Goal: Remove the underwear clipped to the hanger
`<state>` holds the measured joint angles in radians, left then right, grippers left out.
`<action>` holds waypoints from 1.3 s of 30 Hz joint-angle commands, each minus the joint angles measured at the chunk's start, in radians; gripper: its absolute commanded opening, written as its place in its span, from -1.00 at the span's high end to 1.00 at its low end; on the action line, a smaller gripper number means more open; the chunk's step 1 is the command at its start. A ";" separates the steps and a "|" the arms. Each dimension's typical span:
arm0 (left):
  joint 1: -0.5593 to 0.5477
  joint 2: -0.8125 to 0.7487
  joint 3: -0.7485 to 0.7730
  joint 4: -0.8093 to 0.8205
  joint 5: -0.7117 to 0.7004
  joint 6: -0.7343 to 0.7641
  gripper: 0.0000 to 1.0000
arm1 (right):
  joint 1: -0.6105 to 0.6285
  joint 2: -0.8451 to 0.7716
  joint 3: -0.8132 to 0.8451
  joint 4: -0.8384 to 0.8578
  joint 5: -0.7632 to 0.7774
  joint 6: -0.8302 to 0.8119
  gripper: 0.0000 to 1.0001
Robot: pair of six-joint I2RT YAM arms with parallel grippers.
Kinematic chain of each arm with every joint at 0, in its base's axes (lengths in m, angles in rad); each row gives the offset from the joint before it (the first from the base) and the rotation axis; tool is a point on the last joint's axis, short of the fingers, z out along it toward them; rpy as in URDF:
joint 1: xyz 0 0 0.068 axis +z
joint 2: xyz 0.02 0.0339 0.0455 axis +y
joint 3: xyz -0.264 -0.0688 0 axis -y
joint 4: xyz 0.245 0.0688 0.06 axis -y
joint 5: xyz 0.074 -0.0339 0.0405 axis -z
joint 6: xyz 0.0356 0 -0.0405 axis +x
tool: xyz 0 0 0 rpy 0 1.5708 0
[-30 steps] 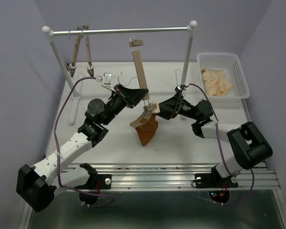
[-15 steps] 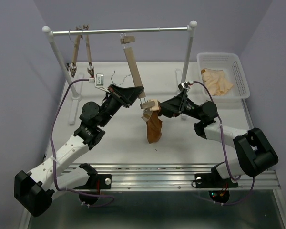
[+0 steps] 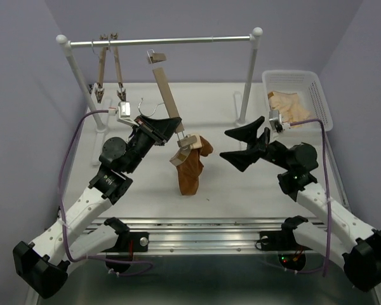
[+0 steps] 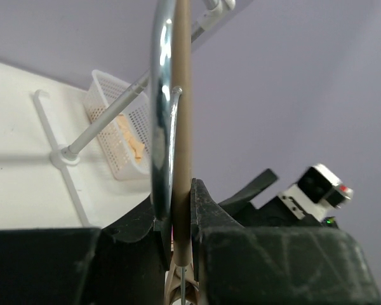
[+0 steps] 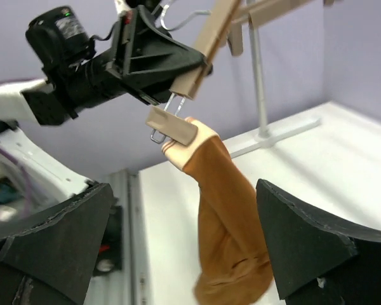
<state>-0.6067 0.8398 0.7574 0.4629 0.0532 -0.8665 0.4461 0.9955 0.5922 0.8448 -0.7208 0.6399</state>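
The hanger [image 3: 167,100], a light-wood bar tilted steeply, is pinched near its lower end by my left gripper [image 3: 169,125], which is shut on it. In the left wrist view the bar [image 4: 181,121] and the metal hook [image 4: 160,114] run up between the jaws of that gripper [image 4: 178,213]. The rust-orange underwear [image 3: 190,170] hangs limp from the lower clip [image 3: 183,151] only; the upper clip [image 3: 155,57] holds no cloth. My right gripper [image 3: 239,145] stands open to the right of the cloth, apart from it. Its wrist view shows the underwear [image 5: 232,235] and clip [image 5: 171,127] ahead of the wide-open gripper [image 5: 184,190].
A white rack with a metal rail [image 3: 178,41] spans the back; two bare wooden clip hangers [image 3: 109,71] hang at its left end. A white basket [image 3: 317,95] at the back right holds a peach-beige cloth [image 3: 289,109].
My right gripper has drawn back to the right, away from the lower clip. The left arm has carried the hanger leftward, and the underwear now dangles straight down.
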 commanded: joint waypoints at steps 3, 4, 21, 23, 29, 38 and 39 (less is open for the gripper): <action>0.015 -0.013 0.102 -0.026 0.026 0.040 1.00 | 0.005 -0.040 0.065 -0.214 -0.103 -0.467 -1.00; 0.015 -0.010 0.106 -0.029 0.039 0.040 1.00 | 0.005 0.010 0.086 -0.214 -0.168 -0.462 -1.00; 0.019 0.039 0.132 0.029 0.198 0.060 1.00 | 0.005 0.383 0.178 0.764 -0.384 0.383 -1.00; 0.018 0.053 0.140 0.040 0.238 0.064 1.00 | 0.005 0.428 0.204 0.825 -0.397 0.443 -1.00; 0.019 0.065 0.137 0.045 0.260 0.069 1.00 | 0.005 0.517 0.270 0.970 -0.407 0.645 -1.00; 0.018 0.070 0.120 0.065 0.229 0.060 1.00 | 0.034 0.523 0.297 0.970 -0.381 0.742 -0.78; 0.019 0.073 0.120 0.065 0.228 0.058 1.00 | 0.034 0.525 0.301 0.970 -0.388 0.750 -0.74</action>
<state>-0.5938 0.9211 0.8455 0.4221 0.2852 -0.8177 0.4561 1.5265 0.8429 1.2888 -1.1000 1.3174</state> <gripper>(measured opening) 0.211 0.900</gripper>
